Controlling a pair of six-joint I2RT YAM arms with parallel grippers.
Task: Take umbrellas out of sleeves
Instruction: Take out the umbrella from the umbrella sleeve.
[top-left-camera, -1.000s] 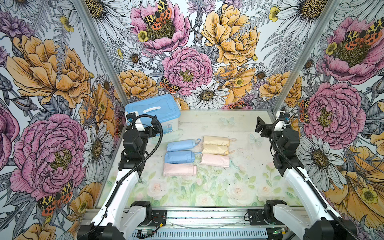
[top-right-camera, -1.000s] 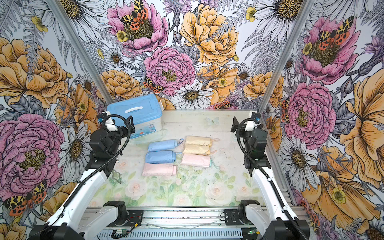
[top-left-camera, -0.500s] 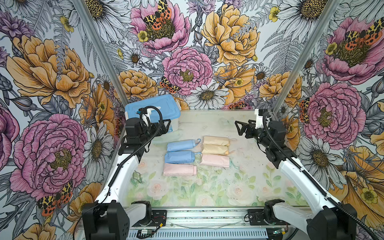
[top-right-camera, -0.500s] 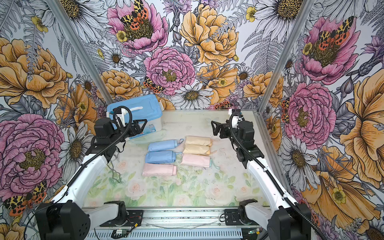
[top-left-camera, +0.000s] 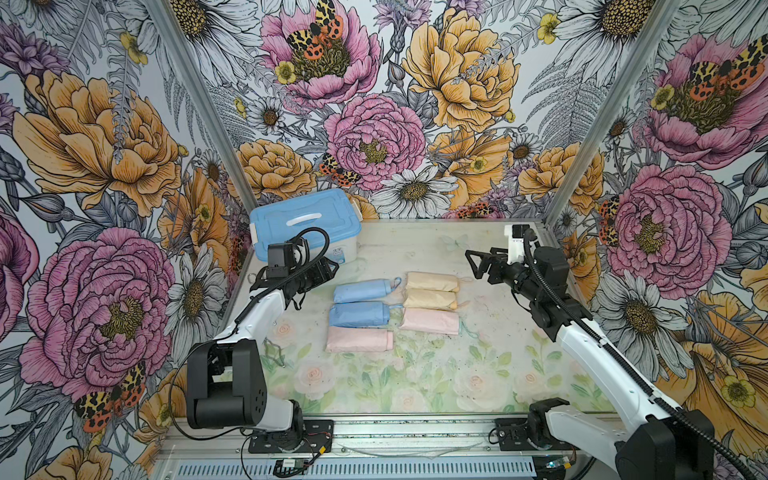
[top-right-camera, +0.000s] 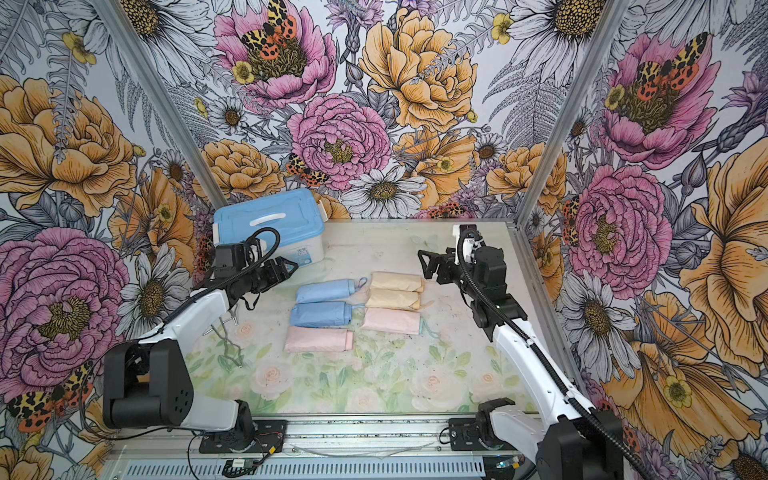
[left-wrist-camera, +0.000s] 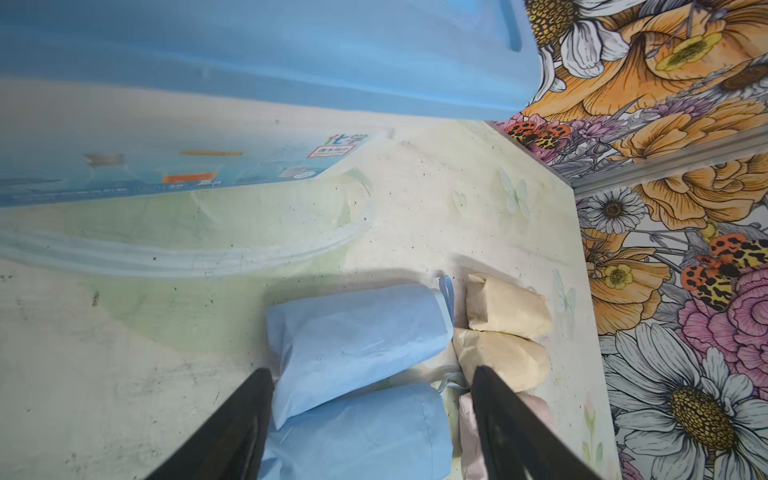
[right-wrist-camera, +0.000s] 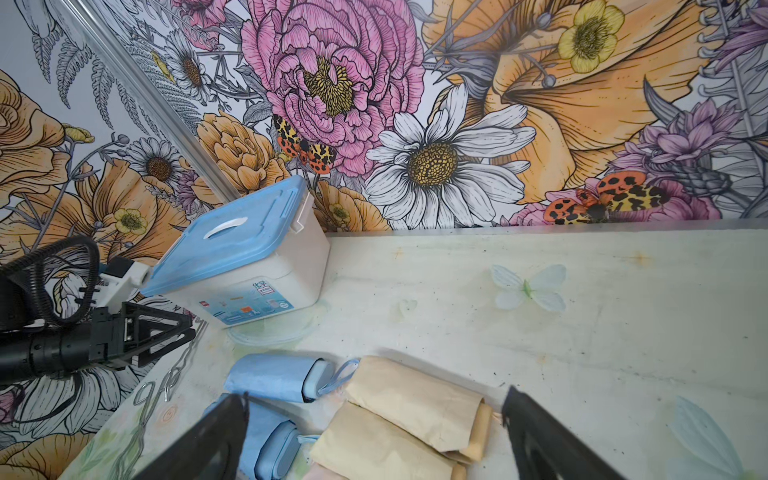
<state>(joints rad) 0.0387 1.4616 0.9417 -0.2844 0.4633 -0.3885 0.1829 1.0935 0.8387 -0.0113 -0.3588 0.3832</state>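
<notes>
Six sleeves lie in two columns mid-table, each with an umbrella inside. One column holds a blue sleeve (top-left-camera: 362, 290), a second blue sleeve (top-left-camera: 359, 313) and a pink sleeve (top-left-camera: 359, 339). The other holds a cream sleeve (top-left-camera: 432, 281), a second cream sleeve (top-left-camera: 430, 299) and a pink sleeve (top-left-camera: 430, 321). A blue umbrella handle (right-wrist-camera: 322, 374) and a cream umbrella handle (right-wrist-camera: 482, 419) poke out of sleeve mouths. My left gripper (top-left-camera: 328, 266) (left-wrist-camera: 372, 399) hovers open, left of the blue sleeves. My right gripper (top-left-camera: 471, 264) (right-wrist-camera: 374, 415) hovers open, right of the cream sleeves. Neither touches anything.
A white plastic box with a blue lid (top-left-camera: 305, 220) stands at the back left, close behind my left gripper. A thin metal wire piece (top-right-camera: 226, 332) lies on the table under my left arm. Flowered walls (top-left-camera: 124, 166) close in three sides.
Both arms have swung from the side walls in over the table towards the sleeves. The left jaws have narrowed a little; the right jaws stay wide.
</notes>
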